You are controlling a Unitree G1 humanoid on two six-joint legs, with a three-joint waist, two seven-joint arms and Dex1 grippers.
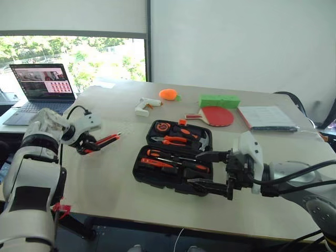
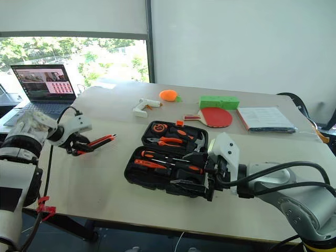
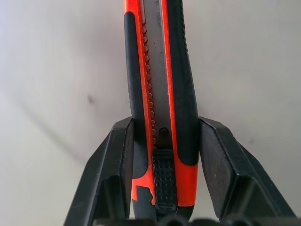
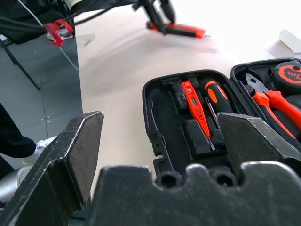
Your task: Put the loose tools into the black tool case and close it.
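Plastic, moulded and matte black, forms the black tool case (image 1: 171, 163), which lies open near the middle of the pale table (image 1: 105, 189), its two hinged halves spread flat and shaped recesses cut into the lining. In the near half lie two screwdrivers (image 1: 176, 163) with black-and-orange handles, their long axes running roughly across the case from left to right, and a slim orange-red stick tool (image 4: 195, 106) beside one of them; the far half holds orange-handled pliers (image 1: 176, 140) and a round black-and-orange tape measure (image 1: 161, 127). The utility knife (image 3: 162, 94) is off the table, clamped between the two black fingers of the left gripper (image 1: 88, 145) to the left of the case. It is a long, narrow bar with rubbery black side grips, orange edging, a grey metal channel with a toothed track, and a ribbed black slider. Its long axis points away from the gripper toward the case, tilted slightly upward at the tip. The right gripper (image 1: 210, 169) hangs at the near right corner of the case, its blocky black jaws spread wide and holding nothing. Beyond the case lie a white glue gun (image 1: 145, 106), a red paddle (image 1: 216, 116) and a green block (image 1: 219, 100).
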